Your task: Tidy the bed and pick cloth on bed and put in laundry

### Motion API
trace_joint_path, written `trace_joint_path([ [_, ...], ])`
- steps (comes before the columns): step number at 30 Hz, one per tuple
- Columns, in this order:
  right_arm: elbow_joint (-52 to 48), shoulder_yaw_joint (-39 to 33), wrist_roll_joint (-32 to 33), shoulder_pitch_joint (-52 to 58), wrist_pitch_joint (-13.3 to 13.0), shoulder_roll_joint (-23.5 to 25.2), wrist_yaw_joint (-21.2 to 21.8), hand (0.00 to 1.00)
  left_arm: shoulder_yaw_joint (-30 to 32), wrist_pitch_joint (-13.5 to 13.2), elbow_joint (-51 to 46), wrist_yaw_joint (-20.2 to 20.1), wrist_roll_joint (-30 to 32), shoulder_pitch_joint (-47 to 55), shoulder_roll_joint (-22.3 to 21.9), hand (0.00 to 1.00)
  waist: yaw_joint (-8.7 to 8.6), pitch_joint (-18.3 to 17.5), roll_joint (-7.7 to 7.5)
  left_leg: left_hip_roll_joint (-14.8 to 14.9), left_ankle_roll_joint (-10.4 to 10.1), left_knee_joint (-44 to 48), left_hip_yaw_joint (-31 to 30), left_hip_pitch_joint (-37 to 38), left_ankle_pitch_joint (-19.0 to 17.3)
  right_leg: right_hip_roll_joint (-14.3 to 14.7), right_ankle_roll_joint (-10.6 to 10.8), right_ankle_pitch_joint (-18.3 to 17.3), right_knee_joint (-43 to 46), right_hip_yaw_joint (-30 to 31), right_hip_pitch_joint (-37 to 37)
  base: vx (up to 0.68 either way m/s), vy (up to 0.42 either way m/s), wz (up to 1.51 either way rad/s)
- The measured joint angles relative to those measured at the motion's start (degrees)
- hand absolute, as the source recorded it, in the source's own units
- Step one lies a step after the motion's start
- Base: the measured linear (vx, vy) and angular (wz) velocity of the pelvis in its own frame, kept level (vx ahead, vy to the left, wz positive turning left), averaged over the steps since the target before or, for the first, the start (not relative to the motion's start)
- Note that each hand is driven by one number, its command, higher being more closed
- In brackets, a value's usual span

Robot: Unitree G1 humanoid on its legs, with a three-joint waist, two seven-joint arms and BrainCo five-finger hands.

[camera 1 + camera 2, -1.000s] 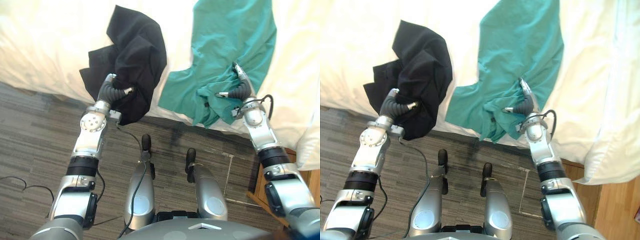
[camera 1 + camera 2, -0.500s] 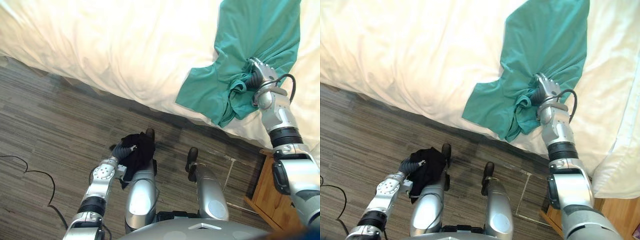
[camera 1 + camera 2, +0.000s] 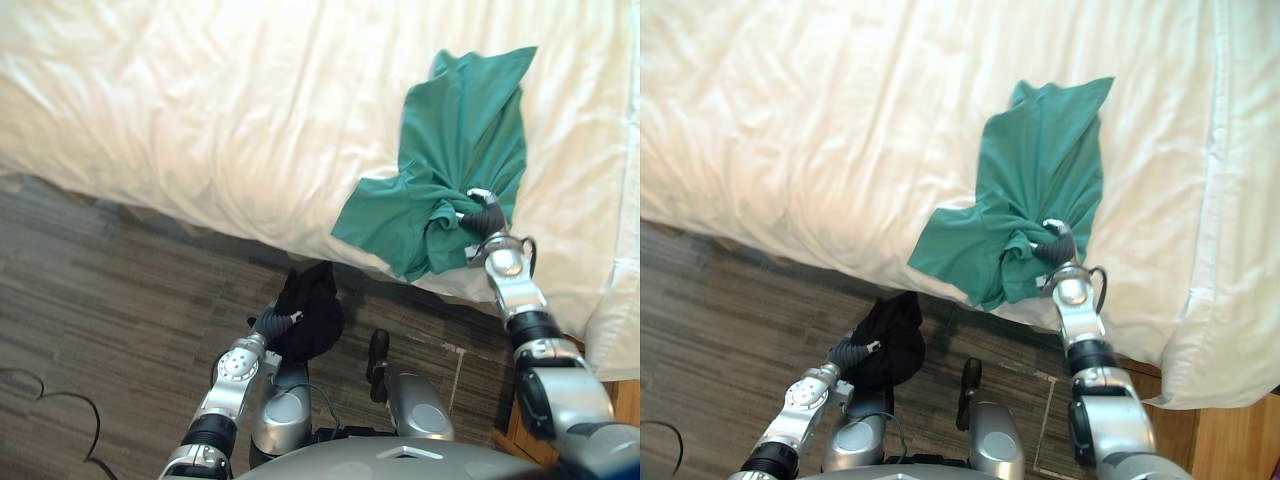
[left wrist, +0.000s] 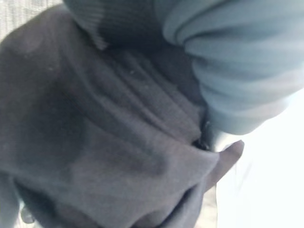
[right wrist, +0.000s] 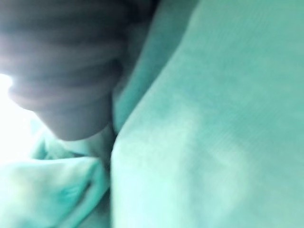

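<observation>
A black cloth (image 3: 314, 306) hangs bunched off the bed, over the floor, with my left hand (image 3: 272, 322) shut on it; the left wrist view has the black cloth (image 4: 109, 156) pressed against the hand's cover. A teal cloth (image 3: 462, 140) lies on the white bed (image 3: 200, 110) near its front edge. My right hand (image 3: 487, 218) is dug into the lower part of it. The folds gather and run into the hand, so it is closing on the cloth. Close teal cloth (image 5: 209, 133) lies against that hand's cover in the right wrist view.
A folded-over white cover (image 3: 1240, 230) lies at the bed's right end. Below it, at the lower right, stands a wooden bedside piece (image 3: 510, 440). Grey plank floor (image 3: 100, 290) runs along the bed's front edge.
My left hand has carried the black cloth off the bed and down over the floor. My right hand has curled into the teal cloth, bunching it toward the bed's edge. The camera has shifted.
</observation>
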Motion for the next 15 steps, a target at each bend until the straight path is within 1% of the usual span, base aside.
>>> trace_joint_path([
  [1, 0.79, -0.85, 5.32, 4.76, -3.25, 2.98, 1.53, 1.0, -0.19, 0.07, 2.68, 0.85, -1.07, 0.63, -0.46, 1.0, -0.09, -2.03, 0.11, -0.08, -0.15, 0.0, 1.59, 2.47, -1.18, -0.08, 0.04, 0.02, -0.87, 1.39, 1.92, 0.16, -0.01, -0.45],
  [2, 1.45, -1.26, 9.04, 8.08, -5.3, 4.86, 3.57, 1.0, -0.06, -0.01, 4.6, 1.21, -2.06, 1.41, -1.02, 1.0, -0.36, -3.75, 0.28, -0.12, -0.22, -0.01, 2.5, 4.21, -2.0, -0.12, 0.05, 0.02, -1.31, 2.34, 3.33, 0.16, -0.008, -0.51],
  [3, 1.93, -1.48, 10.84, 9.83, -6.16, 5.7, 4.7, 1.0, -0.08, -0.23, 5.49, 1.63, -2.26, 1.94, -1.22, 1.0, -0.72, -4.88, 0.4, -0.12, -0.29, -0.02, 3.14, 4.84, -2.39, -0.15, 0.05, 0.02, -1.73, 2.53, 3.97, 0.14, 0.0, -0.39],
  [5, 3.98, -2.49, 18.59, 16.28, -7.97, 8.39, 10.14, 1.0, 0.07, -1.75, 9.4, 2.29, -4.59, 3.28, -2.76, 1.0, -1.54, -7.94, 1.2, -0.11, -0.39, -0.04, 5.03, 7.64, -3.72, -0.17, 0.07, 0.01, -2.69, 3.97, 6.18, 0.13, 0.005, -0.41],
  [6, 4.63, -2.83, 20.1, 17.71, -8.26, 8.86, 11.62, 1.0, 0.23, -2.34, 10.49, 2.5, -5.14, 3.46, -3.16, 1.0, -1.62, -8.39, 1.5, -0.1, -0.54, -0.07, 5.47, 8.44, -3.96, -0.17, 0.08, 0.0, -2.82, 4.45, 6.7, 0.1, 0.014, -0.49],
  [7, 6.07, -3.93, 21.45, 20.22, -8.65, 9.73, 14.06, 1.0, 1.17, -3.26, 12.06, 2.9, -6.59, 3.86, -4.1, 1.0, -2.16, -8.89, 1.99, -0.12, -0.71, -0.11, 6.81, 10.05, -4.14, -0.23, 0.1, -0.02, -2.89, 5.25, 7.8, 0.05, 0.015, -0.38],
  [8, 6.84, -4.28, 21.87, 21.52, -8.75, 10.08, 15.12, 1.0, 1.56, -3.92, 12.89, 2.95, -7.27, 4.1, -4.74, 1.0, -2.53, -9.22, 2.25, -0.11, -0.78, -0.19, 7.26, 10.65, -4.2, -0.25, 0.11, -0.02, -2.89, 5.56, 8.15, 0.02, 0.01, -0.38],
  [10, 8.92, -5.57, 22.59, 27.07, -8.85, 11.67, 18.95, 1.0, 3.65, -6.42, 15.12, 3.25, -9.64, 4.45, -6.34, 1.0, -3.22, -10.32, 3.1, 0.12, -1.08, -0.41, 9.17, 12.45, -4.41, -0.22, 0.39, -0.28, -3.2, 5.71, 9.47, -0.04, -0.012, -0.29],
  [11, 9.32, -5.81, 22.66, 28.38, -8.8, 11.95, 19.96, 1.0, 4.0, -6.85, 15.46, 3.27, -10.32, 4.51, -6.77, 1.0, -3.3, -10.57, 3.29, 0.26, -1.18, -0.42, 9.73, 12.83, -4.48, -0.13, 0.39, -0.29, -3.41, 5.71, 9.77, -0.06, -0.026, -0.26],
  [13, 9.47, -6.15, 23.76, 33.61, -8.52, 12.96, 23.05, 1.0, 5.1, -8.85, 16.22, 3.27, -12.86, 4.77, -8.15, 1.0, -3.33, -11.3, 4.1, 0.94, -1.3, -0.45, 11.19, 13.78, -4.57, 0.42, 0.37, -0.26, -3.41, 5.96, 10.3, -0.09, -0.029, -0.18],
  [15, 9.27, -6.3, 26.13, 36.11, -7.96, 13.3, 25.14, 1.0, 5.84, -10.05, 16.57, 3.29, -14.07, 4.98, -9.56, 1.0, -3.34, -11.69, 4.21, 1.46, -1.36, -0.46, 12.35, 14.59, -4.63, 0.93, 0.24, -0.08, -3.46, 6.89, 10.12, -0.12, -0.021, -0.31],
])
